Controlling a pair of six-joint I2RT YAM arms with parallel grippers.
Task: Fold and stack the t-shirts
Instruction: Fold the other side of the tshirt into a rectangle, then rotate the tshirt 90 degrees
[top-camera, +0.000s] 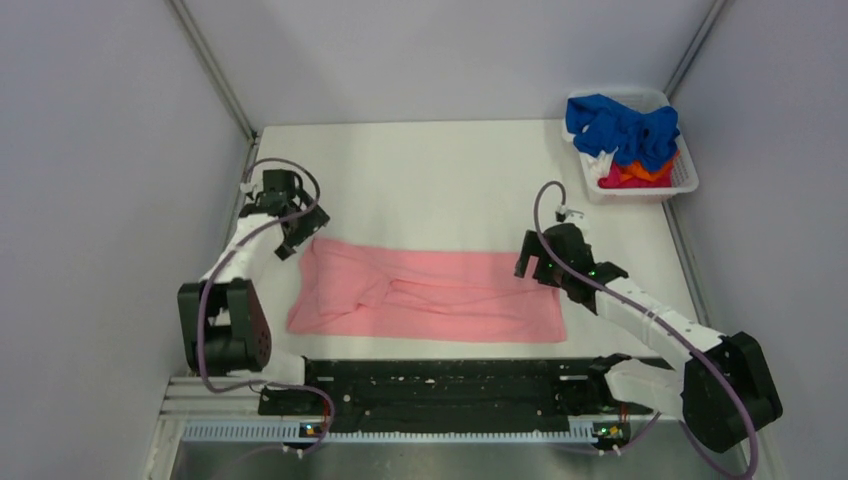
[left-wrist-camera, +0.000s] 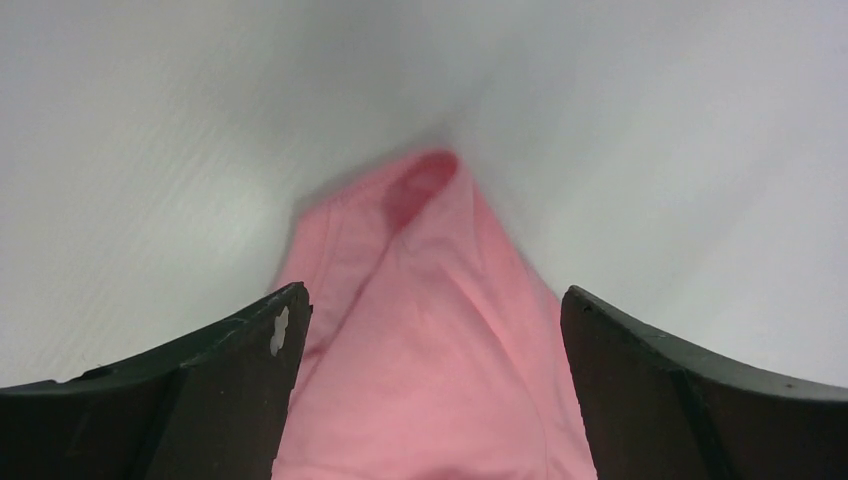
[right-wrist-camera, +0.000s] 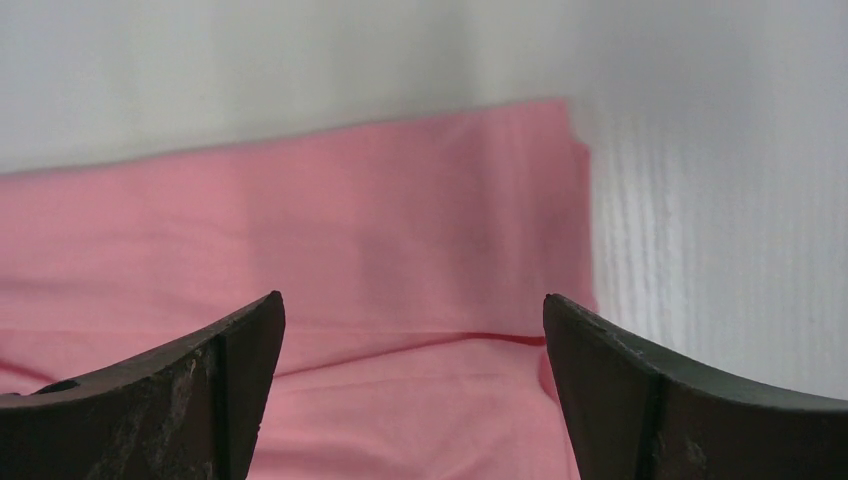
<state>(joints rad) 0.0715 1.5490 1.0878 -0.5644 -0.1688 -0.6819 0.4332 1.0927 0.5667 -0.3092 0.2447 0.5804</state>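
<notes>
1. One white table (top-camera: 420, 180) bears everything.
2. One salmon-pink cloth t-shirt (top-camera: 430, 295) lies folded in a long strip near its front edge.
3. One white plastic basket (top-camera: 686, 182) in the far right corner holds four crumpled shirts: royal blue shirt (top-camera: 620, 128), orange shirt (top-camera: 650, 172), red shirt (top-camera: 616, 182), white shirt.
4. Two black grippers, left gripper (top-camera: 297, 238) and right gripper (top-camera: 530, 268), hover at the pink shirt's ends, fingers spread wide, gripping nothing.

Pink t-shirt (top-camera: 430, 295) soft matt cloth; basket (top-camera: 685, 180) white plastic; table (top-camera: 420, 180) smooth matt.

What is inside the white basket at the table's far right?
A crumpled blue shirt lies on top; orange cloth, red cloth and white cloth show beneath it. Anything lower in the basket is covered.
</notes>
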